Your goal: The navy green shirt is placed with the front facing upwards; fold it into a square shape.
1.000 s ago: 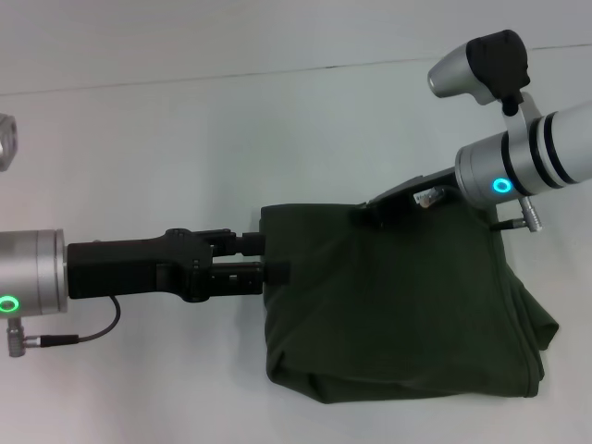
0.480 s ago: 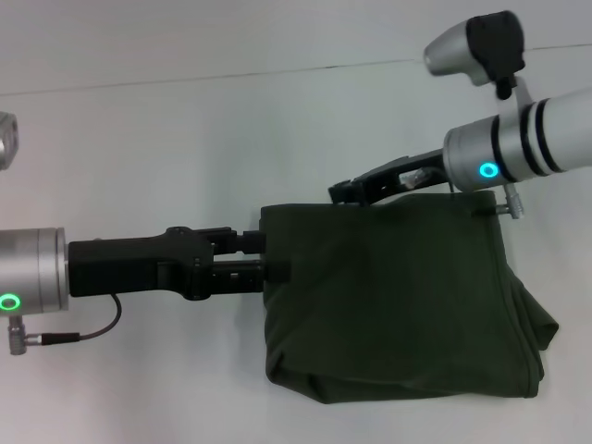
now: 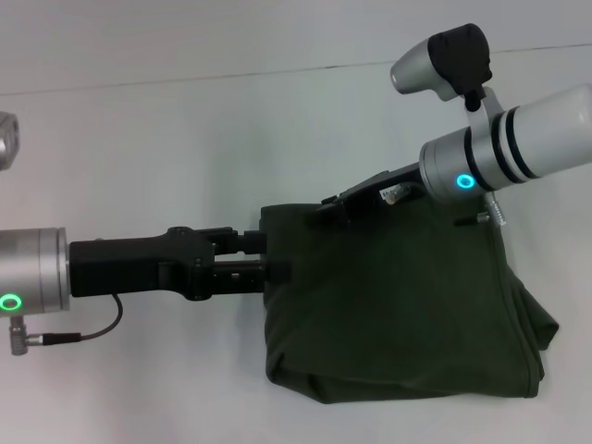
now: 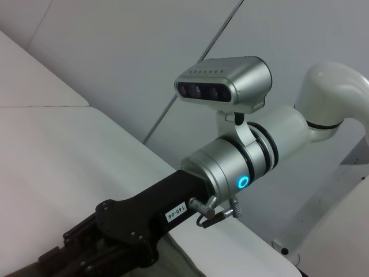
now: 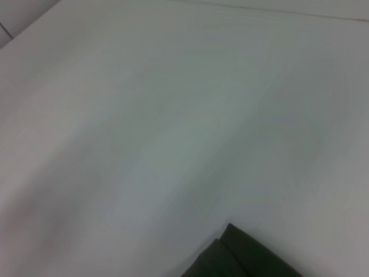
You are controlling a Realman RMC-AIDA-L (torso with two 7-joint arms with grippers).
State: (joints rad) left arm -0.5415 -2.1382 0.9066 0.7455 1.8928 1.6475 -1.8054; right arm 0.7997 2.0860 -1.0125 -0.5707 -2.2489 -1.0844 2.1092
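**A:** Start at the fingers. What is the left gripper (image 3: pixel 274 269) doing?

**B:** Its dark fingers reach sideways to the left edge of the navy green shirt (image 3: pixel 398 305). The tips sit right at the cloth edge, close together, but I cannot tell whether they pinch the fabric or only touch it.

**A:** And the right gripper (image 3: pixel 326 205)?

**B:** It points across the far edge of the shirt, tips near the far left corner of the folded cloth. The fingers merge with the dark fabric behind them, so their spread cannot be told. In the left wrist view the same gripper (image 4: pixel 86 254) shows only its black body and linkage; the tips run out of the picture.

**A:** How many garments?

**B:** One. It lies folded into a thick, roughly square bundle on the white table (image 3: pixel 185 139), toward the near right part of the surface. Plain green faces up, with no lettering showing. The right side bulges with loose layers, and a fold line runs along the near edge.

**A:** Arms?

**B:** Two. The left comes in low from the left edge, the right from the far right, each with one glowing ring light. The right wrist view shows mostly bare table and one dark corner of the shirt (image 5: pixel 242 257).
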